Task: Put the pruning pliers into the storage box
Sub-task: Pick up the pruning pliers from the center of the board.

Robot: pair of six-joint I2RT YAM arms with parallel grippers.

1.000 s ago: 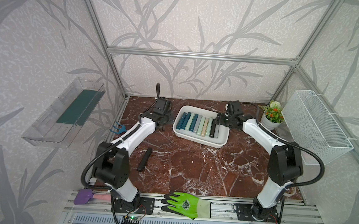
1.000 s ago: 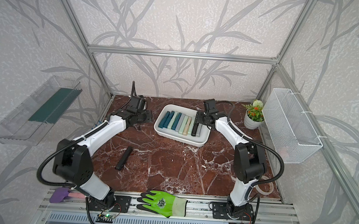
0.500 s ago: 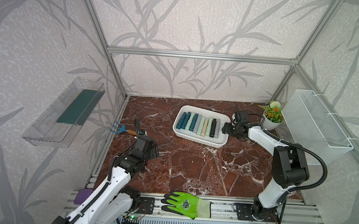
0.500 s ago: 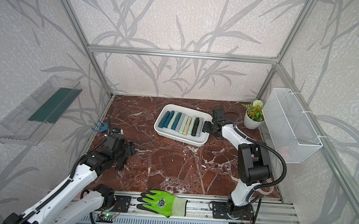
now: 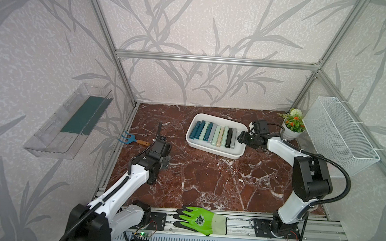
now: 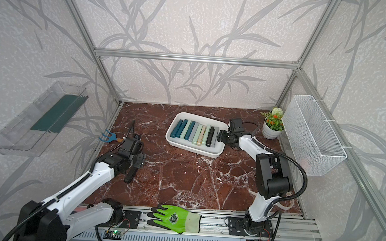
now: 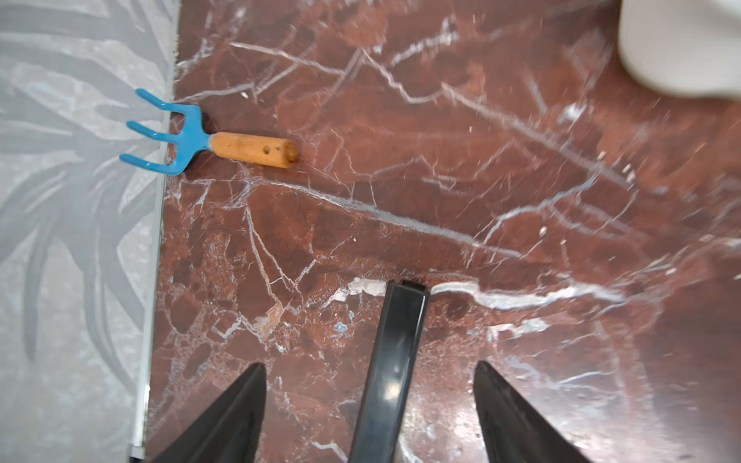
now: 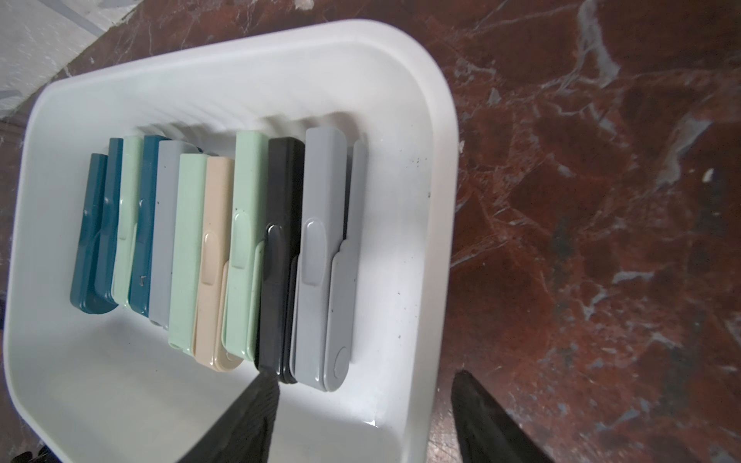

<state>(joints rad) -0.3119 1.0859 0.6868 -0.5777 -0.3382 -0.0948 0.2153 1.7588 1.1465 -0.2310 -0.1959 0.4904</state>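
Marble point(image 5: 206, 187), red-brown, glossy and veined with white, forms the tabletop. Walls point(image 5: 194, 21) papered in grey leaf shapes close it in, with an aluminium frame point(image 5: 215, 59) along their edges.

The box point(image 5: 213, 150) sits on the marble toward the back. A row of pliers point(image 5: 214, 134) lies side by side inside it (teal, pale green, grey, beige, black). One black plier point(image 7: 397, 360) lies flat on the marble well apart from the box, on the left arm's side.

The left gripper point(image 7: 369, 364) hangs over the black plier with jaws spread wide, a finger on either side and neither touching it. The right gripper point(image 8: 363, 377) is at the box's right end, also spread and holding nothing. One finger point(image 8: 256, 401) is over the box floor by the near ends of the pliers, and the other is outside the rim over the marble.

A rake point(image 7: 188, 136) lies farther from the box than the black plier, at the left wall. A plant point(image 5: 292, 125) stands near the box, just past the right gripper. A wire basket point(image 5: 340, 133) hangs on the wall beyond the plant, and a clear bin point(image 5: 71, 121) hangs on the opposite wall. A green glove point(image 5: 197, 220) lies on the front rail point(image 5: 238, 224), its dark round emblem too small to read.
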